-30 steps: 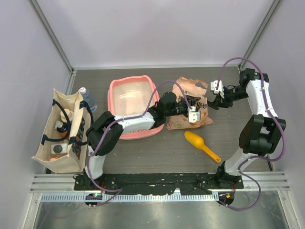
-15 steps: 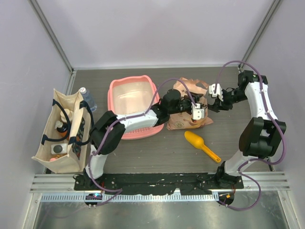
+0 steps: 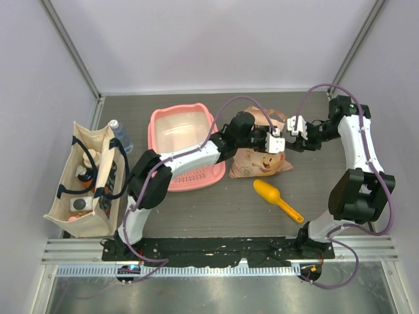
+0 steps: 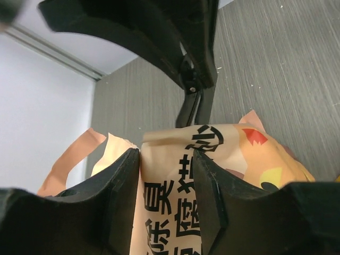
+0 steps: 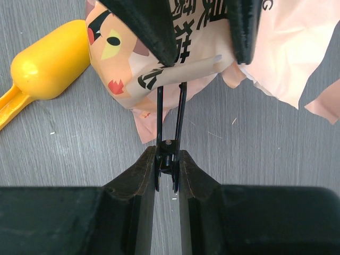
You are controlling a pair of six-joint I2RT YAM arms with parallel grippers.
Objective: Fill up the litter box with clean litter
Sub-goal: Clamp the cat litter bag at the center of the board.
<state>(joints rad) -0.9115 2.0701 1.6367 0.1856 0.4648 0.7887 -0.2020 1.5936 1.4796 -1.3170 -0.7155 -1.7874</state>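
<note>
The pink litter box [image 3: 186, 140] lies at the back left of the table, its floor bare. No clean litter shows; a peach bag [image 3: 262, 160] with a cartoon cat stands right of the box. My left gripper [image 3: 280, 141] is partly open around a fold at the bag's [image 4: 255, 159] top, the printed plastic filling the gap between its fingers [image 4: 166, 159]. My right gripper [image 3: 290, 136] faces it, shut on a black spring clip [image 5: 168, 144] whose two thin arms reach the bag [image 5: 122, 69]. From the left wrist that clip [image 4: 190, 109] shows just behind the fold.
A yellow scoop [image 3: 277, 198] lies on the table in front of the bag, also in the right wrist view [image 5: 48, 66]. A beige tote bag [image 3: 88, 176] with items stands at the far left, a water bottle [image 3: 120, 134] behind it.
My left arm has shifted slightly toward the back right. My right gripper has stayed about where it was. The left jaws are about as open as before.
</note>
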